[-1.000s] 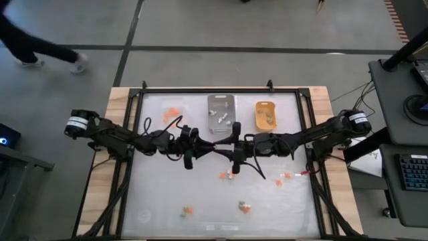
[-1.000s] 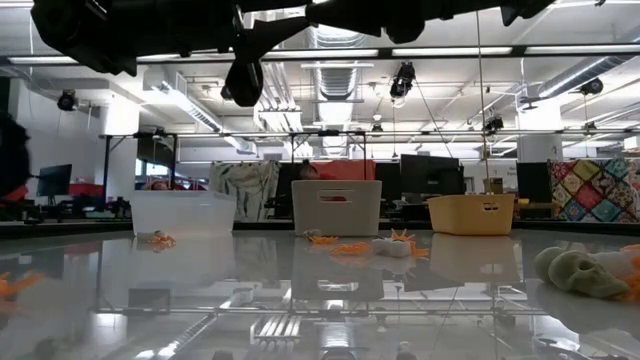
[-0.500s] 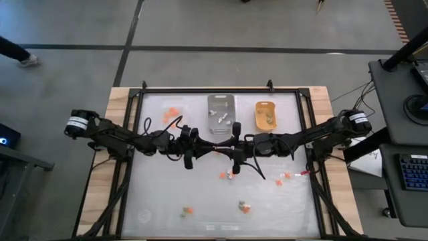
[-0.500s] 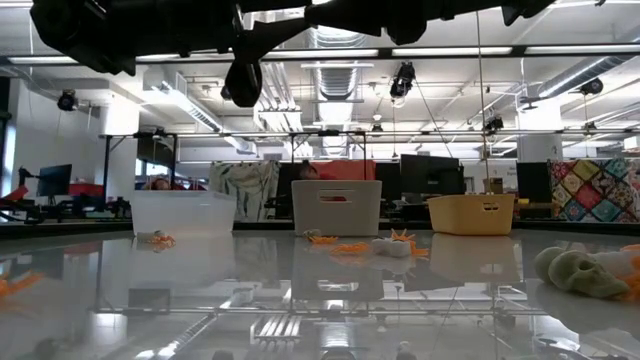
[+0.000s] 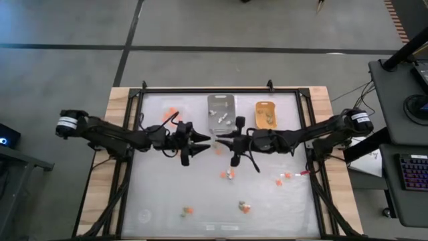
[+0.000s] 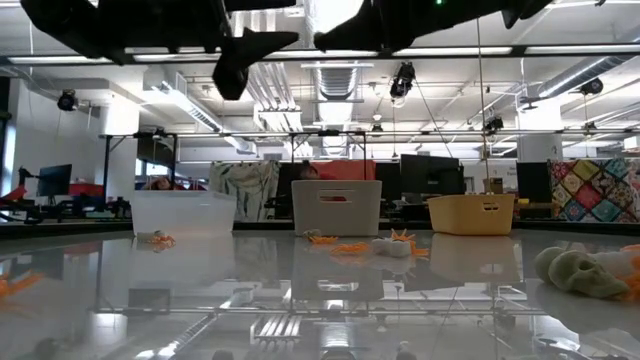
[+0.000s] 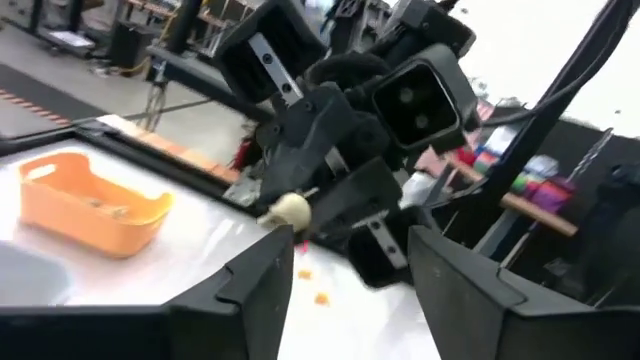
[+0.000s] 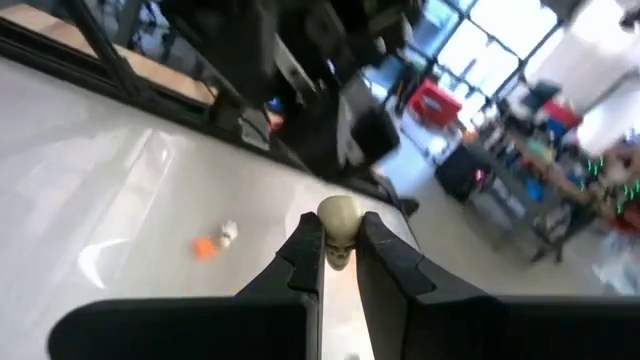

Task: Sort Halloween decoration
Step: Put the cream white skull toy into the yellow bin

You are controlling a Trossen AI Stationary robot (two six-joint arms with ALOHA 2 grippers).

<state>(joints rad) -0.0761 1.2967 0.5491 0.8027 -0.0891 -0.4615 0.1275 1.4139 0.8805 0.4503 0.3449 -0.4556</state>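
1. Pale tan, a small skull trinket [image 8: 338, 226] sits pinched between the fingertips of the right gripper [image 5: 217, 139], whose jaws are closed tight on its sides; it pokes out just past the tips.
2. The left gripper [image 5: 204, 138] faces the right gripper tip to tip above the middle of the table [image 5: 154, 194]. Its jaws stand spread apart, with nothing between them.
3. In the left wrist view the same skull shows just beyond the left fingers [image 7: 256, 282], held at the tip of the opposite arm.
4. Beyond the two grippers, at the table's far edge, stand a grey tray [image 5: 221, 103] holding white pieces and an orange-yellow tray [image 5: 266, 107] holding tan ones.
5. Off to the left gripper's side, several orange trinkets [image 5: 172, 113] lie in a clear tray [image 6: 184, 212].
6. On the near side of the jaws, more loose trinkets [image 5: 229, 175] are scattered across the table, well apart from both grippers.
7. In the low view another skull [image 6: 578, 273] lies on the surface near the camera.
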